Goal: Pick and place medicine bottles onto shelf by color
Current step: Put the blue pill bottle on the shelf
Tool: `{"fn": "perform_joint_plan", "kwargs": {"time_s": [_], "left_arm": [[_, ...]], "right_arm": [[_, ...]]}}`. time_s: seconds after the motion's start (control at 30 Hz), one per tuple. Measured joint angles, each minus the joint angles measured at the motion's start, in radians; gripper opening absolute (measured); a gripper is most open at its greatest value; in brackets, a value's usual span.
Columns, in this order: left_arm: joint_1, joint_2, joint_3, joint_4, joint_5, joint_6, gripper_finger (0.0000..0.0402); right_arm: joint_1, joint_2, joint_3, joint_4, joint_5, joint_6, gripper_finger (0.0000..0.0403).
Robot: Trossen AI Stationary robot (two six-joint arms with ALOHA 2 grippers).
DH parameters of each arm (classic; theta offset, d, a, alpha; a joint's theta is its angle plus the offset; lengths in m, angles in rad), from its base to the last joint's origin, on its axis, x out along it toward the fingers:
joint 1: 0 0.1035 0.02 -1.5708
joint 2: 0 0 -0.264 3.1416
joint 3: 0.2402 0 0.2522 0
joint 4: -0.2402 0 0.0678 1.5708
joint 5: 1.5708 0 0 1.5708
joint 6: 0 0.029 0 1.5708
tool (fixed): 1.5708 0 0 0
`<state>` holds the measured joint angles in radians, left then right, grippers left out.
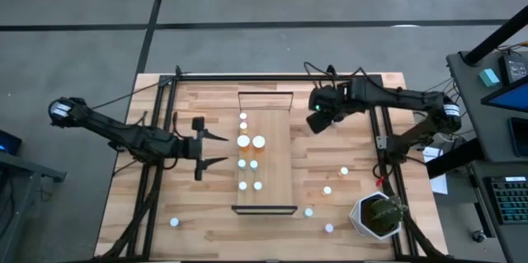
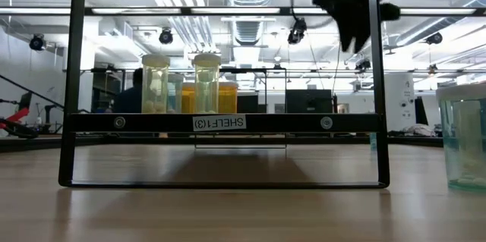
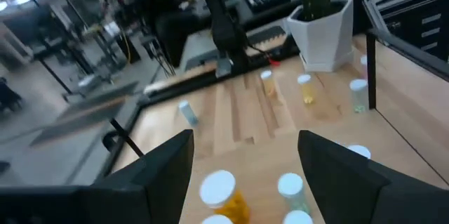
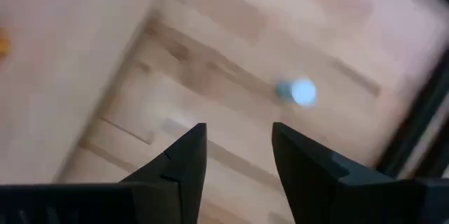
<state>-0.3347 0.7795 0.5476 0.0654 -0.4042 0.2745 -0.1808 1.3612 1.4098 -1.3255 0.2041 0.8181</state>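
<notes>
The shelf [image 1: 272, 168], a light-wood plank with dark rails at both ends, lies in the middle of the table. Several white-capped medicine bottles [image 1: 244, 140] stand on its left half, orange [image 3: 219, 189] and greenish [image 3: 291, 185]. More bottles [image 1: 327, 190] stand loose on the table at the right, and one [image 1: 175, 222] at the near left. My left gripper [image 1: 224, 149] is open, level, just left of the shelf with nothing between its fingers [image 3: 168, 161]. My right gripper [image 1: 316, 123] hovers open right of the shelf's far end, pointing steeply down over bare table.
A potted green plant in a white pot [image 1: 378, 216] stands at the near right corner. Dark frame rails [image 1: 157, 156] run along both table sides. In the low view the shelf's near rail [image 2: 219, 123] carries a label, and a larger clear bottle [image 2: 467, 143] stands close at the right.
</notes>
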Motion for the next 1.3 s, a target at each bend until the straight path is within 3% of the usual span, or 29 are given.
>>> {"fn": "perform_joint_plan", "kwargs": {"time_s": [0.2,0.47,0.63,0.87,1.3], "left_arm": [[0.0,-0.078,0.0,-0.032,-0.025,0.104,0.024],[0.001,-0.15,0.0,-0.107,-0.032,0.104,0.024],[0.001,-0.163,0.0,-0.132,-0.032,0.104,0.024],[0.001,-0.156,0.0,-0.129,-0.034,0.106,0.024],[0.0,-0.145,0.0,-0.126,-0.05,0.108,0.024]], "right_arm": [[-0.093,-0.001,-0.086,0.005,-0.02,0.06,0.0195],[-0.121,0.001,-0.24,0.126,-0.011,0.129,0.0231],[-0.128,0.001,-0.342,0.185,0.053,0.163,0.0235],[-0.157,0.001,-0.457,0.349,0.059,0.158,0.0235],[-0.18,0.001,-0.523,0.431,0.152,0.139,0.0227]]}}
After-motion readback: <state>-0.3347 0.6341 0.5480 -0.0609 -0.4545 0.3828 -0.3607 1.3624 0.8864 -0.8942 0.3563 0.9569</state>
